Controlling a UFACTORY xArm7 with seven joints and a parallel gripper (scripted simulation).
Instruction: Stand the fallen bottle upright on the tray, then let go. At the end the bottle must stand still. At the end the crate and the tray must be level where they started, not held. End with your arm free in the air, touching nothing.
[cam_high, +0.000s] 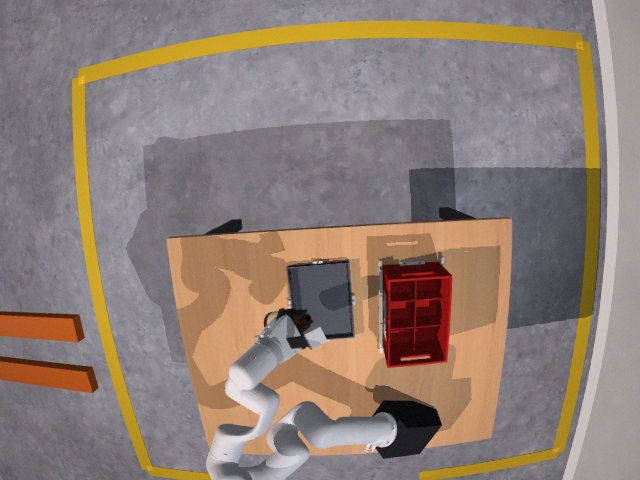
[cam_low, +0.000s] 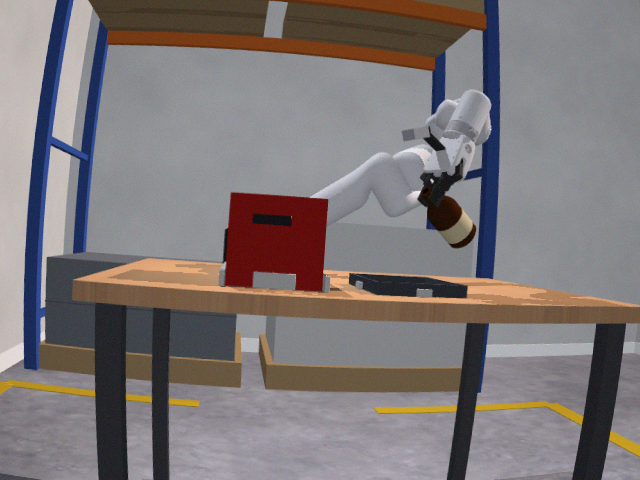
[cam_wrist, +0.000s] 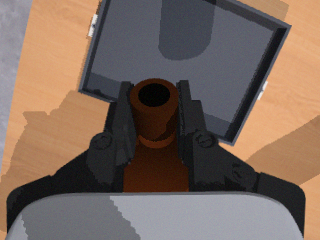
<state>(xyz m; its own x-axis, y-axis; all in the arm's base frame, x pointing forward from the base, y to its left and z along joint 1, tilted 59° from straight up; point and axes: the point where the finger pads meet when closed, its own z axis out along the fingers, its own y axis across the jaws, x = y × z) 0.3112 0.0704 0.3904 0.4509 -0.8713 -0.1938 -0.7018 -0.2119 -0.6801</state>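
A brown bottle with a cream label hangs in the air, tilted, its neck up and its base down to the right in the exterior view. My gripper is shut on the bottle's neck, with a finger on each side of it in the wrist view. In the top view the bottle is partly hidden by the gripper, over the tray's near left corner. The dark grey tray lies flat on the table. The red crate stands level beside it.
The wooden table carries both. Small light brackets stand around the crate. A black box-like piece at the base end of my white arm is over the table's near right part.
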